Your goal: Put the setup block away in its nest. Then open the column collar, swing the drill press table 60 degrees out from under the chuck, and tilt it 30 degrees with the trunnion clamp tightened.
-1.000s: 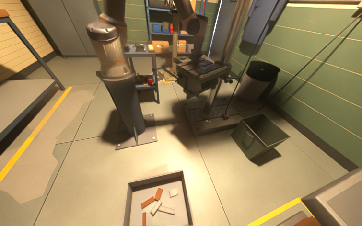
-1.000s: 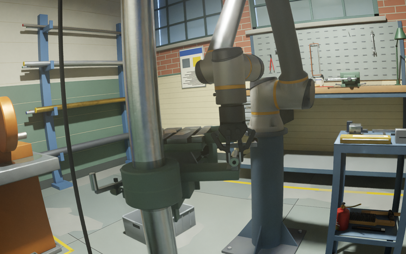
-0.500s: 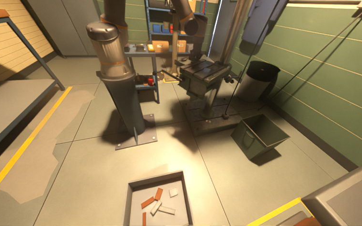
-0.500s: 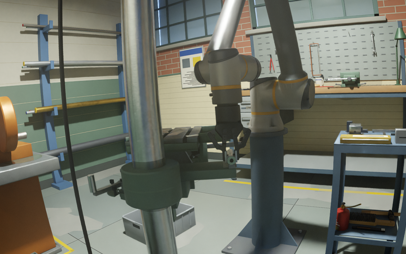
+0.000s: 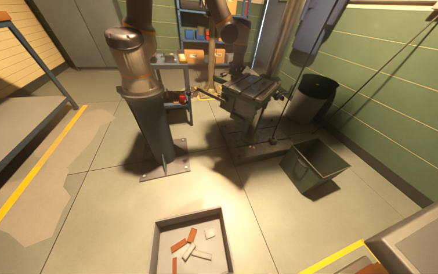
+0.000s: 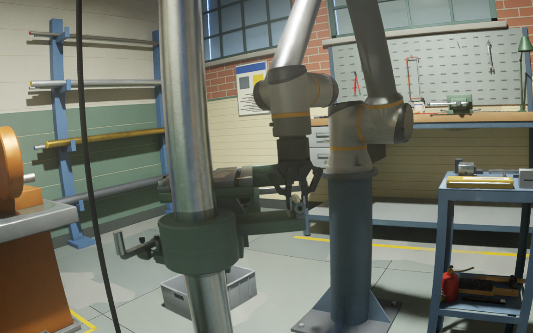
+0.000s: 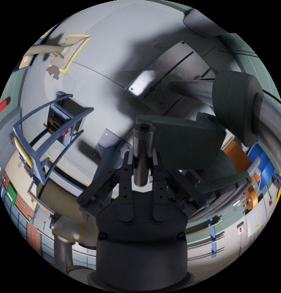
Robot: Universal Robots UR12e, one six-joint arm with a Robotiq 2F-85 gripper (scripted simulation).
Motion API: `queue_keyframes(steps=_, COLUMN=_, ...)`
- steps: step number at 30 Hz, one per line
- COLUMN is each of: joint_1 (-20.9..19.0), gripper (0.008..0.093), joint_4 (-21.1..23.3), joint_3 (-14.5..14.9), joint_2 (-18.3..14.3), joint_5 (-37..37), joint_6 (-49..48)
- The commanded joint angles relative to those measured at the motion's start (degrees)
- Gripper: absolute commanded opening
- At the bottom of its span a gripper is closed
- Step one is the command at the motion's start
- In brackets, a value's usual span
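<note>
The slotted drill press table (image 5: 250, 85) sits on a green arm that runs back to the collar (image 6: 199, 240) on the steel column (image 6: 185, 107). At the arm's outer end a short steel handle (image 7: 141, 153) sticks out sideways, and I have it clamped in my gripper (image 6: 294, 203), which comes down on it from above beside the table's edge. The table top looks level. The collar's clamp lever (image 6: 130, 247) sticks out on the far side of the column. I cannot see the setup block or its nest.
Behind the press stand a blue shelf rack (image 5: 206, 30) and a black bin (image 5: 310, 97). A blue cart (image 6: 490, 232) stands near my arm's pedestal (image 6: 349, 265). An open metal box (image 5: 314, 165) and a floor tray of scraps (image 5: 191, 243) lie in front.
</note>
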State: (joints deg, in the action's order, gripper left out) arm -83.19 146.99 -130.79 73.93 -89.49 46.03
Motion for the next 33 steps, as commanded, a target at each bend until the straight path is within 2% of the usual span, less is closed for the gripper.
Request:
queue_keyframes(steps=1, joint_1=0.27, gripper=0.0080, joint_4=-0.09, joint_3=-0.13, joint_2=0.19, joint_5=-0.51, joint_6=-0.52)
queue_keyframes(steps=33, joint_1=4.75, gripper=0.0080, joint_4=0.63, joint_3=-2.25, joint_2=1.58, joint_5=-0.51, joint_6=-15.59)
